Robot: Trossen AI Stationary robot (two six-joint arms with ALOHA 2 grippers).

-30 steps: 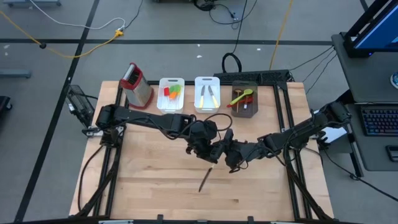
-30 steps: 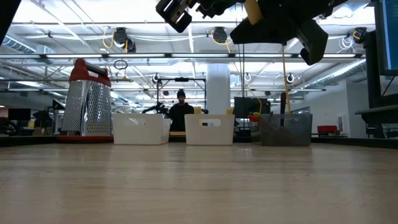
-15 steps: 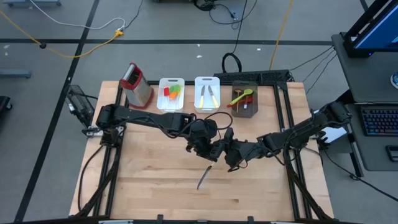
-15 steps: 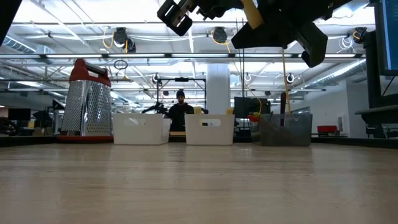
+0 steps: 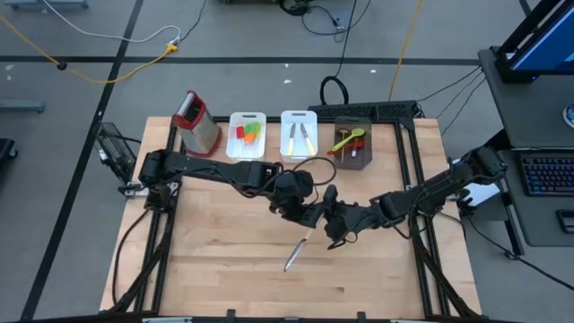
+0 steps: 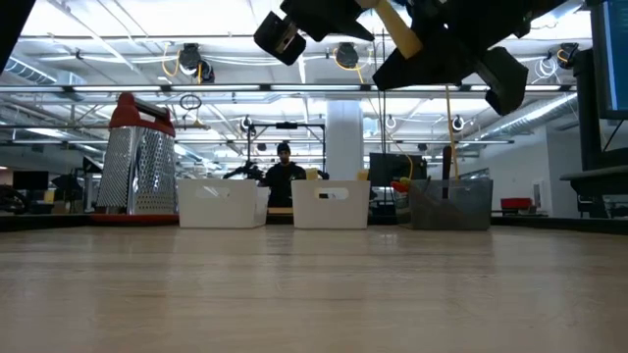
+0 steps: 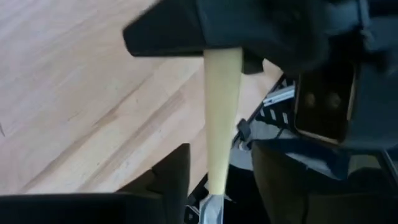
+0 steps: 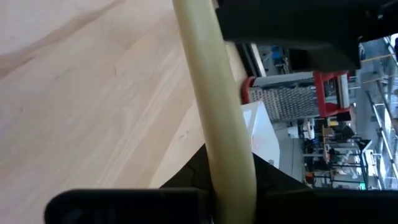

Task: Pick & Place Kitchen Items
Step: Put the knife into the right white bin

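Note:
A cream-handled knife (image 5: 296, 253) hangs in the air over the middle of the table, blade slanting down toward the near edge. My right gripper (image 5: 330, 229) comes in from the right and is shut on its handle. My left gripper (image 5: 305, 215) meets it from the left. In the left wrist view its two fingers (image 7: 174, 180) stand open on either side of the cream handle (image 7: 219, 124), with a gap on each side. The low view shows the handle (image 6: 397, 29) high above the tabletop. My right gripper pinches the knife's cream handle (image 8: 233, 177) between its two fingers, which lie across it. It comes from the table's right, slanting a little downward. The knife is lifted clear of the table, tilted, with its blade end (image 5: 290, 265) lowest.
Along the far edge stand a steel grater with a red top (image 5: 197, 123), a white bin of coloured spatulas (image 5: 247, 135), a white bin of knives (image 5: 299, 135) and a dark bin of spoons (image 5: 352, 144). Bare wood lies toward the near edge.
My left gripper has rolled slightly about its own axis while staying in place. The knife stays aloft between the two grippers, its blade end shifted only a little.

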